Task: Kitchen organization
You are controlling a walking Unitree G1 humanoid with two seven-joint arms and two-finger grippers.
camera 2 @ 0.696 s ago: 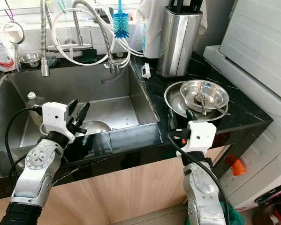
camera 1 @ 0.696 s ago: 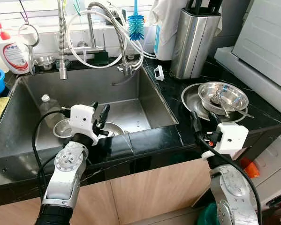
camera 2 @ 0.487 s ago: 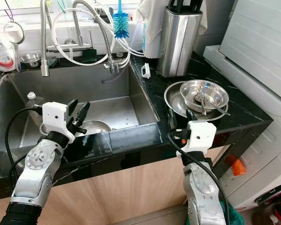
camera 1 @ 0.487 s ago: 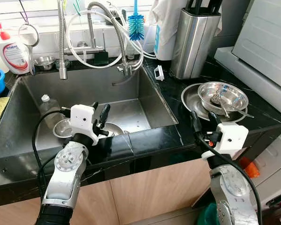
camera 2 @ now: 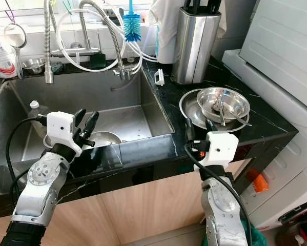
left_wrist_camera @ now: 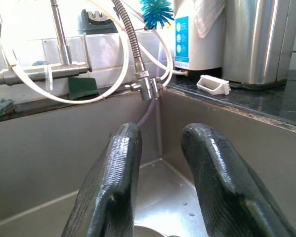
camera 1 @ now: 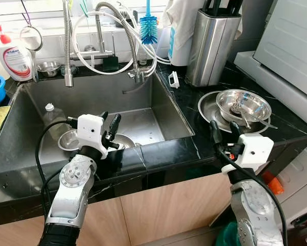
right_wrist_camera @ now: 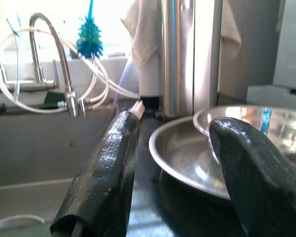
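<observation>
Task's things: a steel bowl (camera 1: 244,105) holding cutlery (camera 1: 239,109) sits inside a wider steel plate (camera 1: 209,109) on the black bench (camera 1: 168,151) to the right of the sink (camera 1: 25,133); more steel bowls (camera 1: 71,139) and a plastic bottle (camera 1: 53,120) lie in the sink basin.

Right gripper (camera 1: 222,134): hovers over the bench's front edge, just in front of the plate; fingers spread apart, holding nothing.

Left gripper (camera 1: 108,125): hovers over the sink's front rim, above the bowls in the basin; fingers parted, empty.

Key relation, right side: the plate and bowl stack lies straight ahead of the right fingers and slightly to the robot's right, near but not touching. In the right wrist view the plate's rim (right_wrist_camera: 187,163) runs across between the two fingers (right_wrist_camera: 103,173), at about their level.

Key relation, left side: the sink bowls lie below and just ahead of the left fingers (left_wrist_camera: 113,182), lower than the rim.

Long axis: the cutlery leans across the bowl, one handle running out toward the bench's right edge.

Nearer arm: the right one for the stack, the left one for the sink items.

Judgement: either grasp needs a short reach forward; the left also needs a drop into the basin.

Background: knife block (camera 1: 210,43), blue brush (camera 1: 148,26), soap bottle (camera 1: 12,59).
</observation>
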